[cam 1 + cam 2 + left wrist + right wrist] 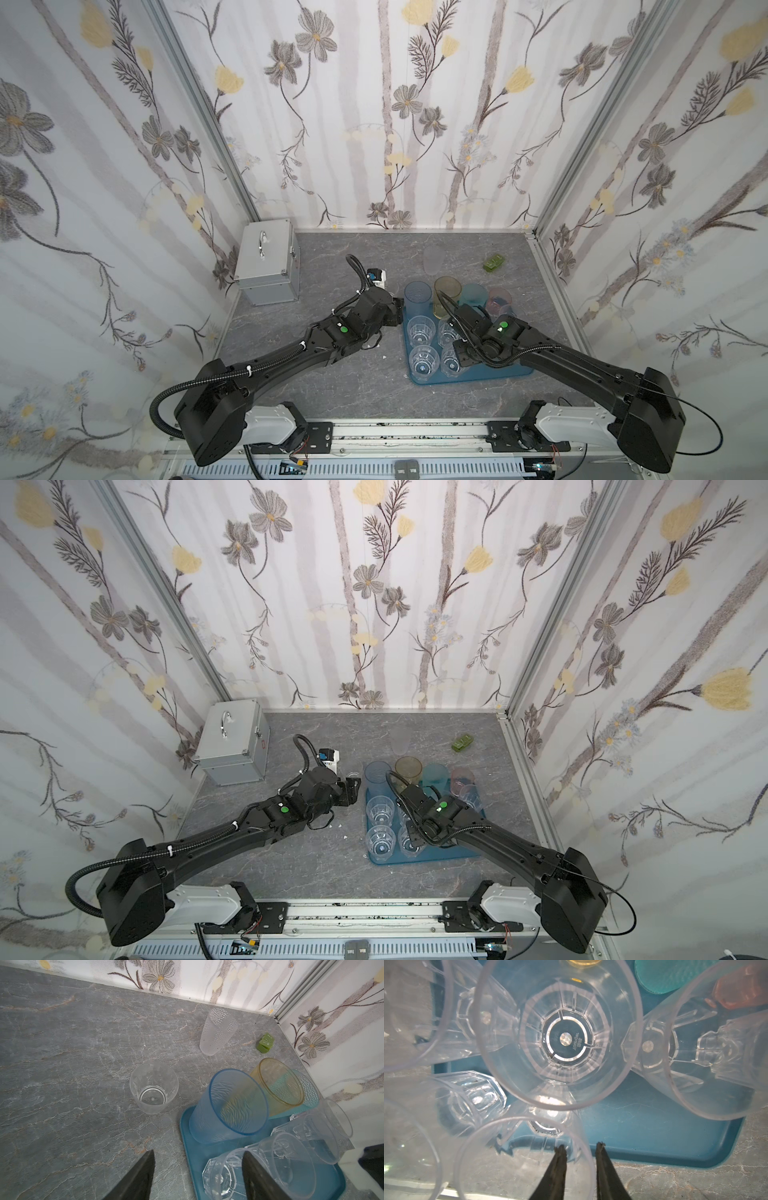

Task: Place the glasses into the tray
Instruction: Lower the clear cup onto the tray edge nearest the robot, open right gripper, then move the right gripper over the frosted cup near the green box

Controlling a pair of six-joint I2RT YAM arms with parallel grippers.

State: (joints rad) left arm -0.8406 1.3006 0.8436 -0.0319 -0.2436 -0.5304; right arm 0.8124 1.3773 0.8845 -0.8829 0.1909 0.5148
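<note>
Silver case [266, 266], green block [493, 262] off tray [197, 1153].

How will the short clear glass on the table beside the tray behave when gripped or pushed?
The glass looks thin-walled and empty, so probably light and slightly springy under a squeeze. Its glossy wall may slip. It stands upright on a base narrower than its rim, so a high push could tip it.
</note>
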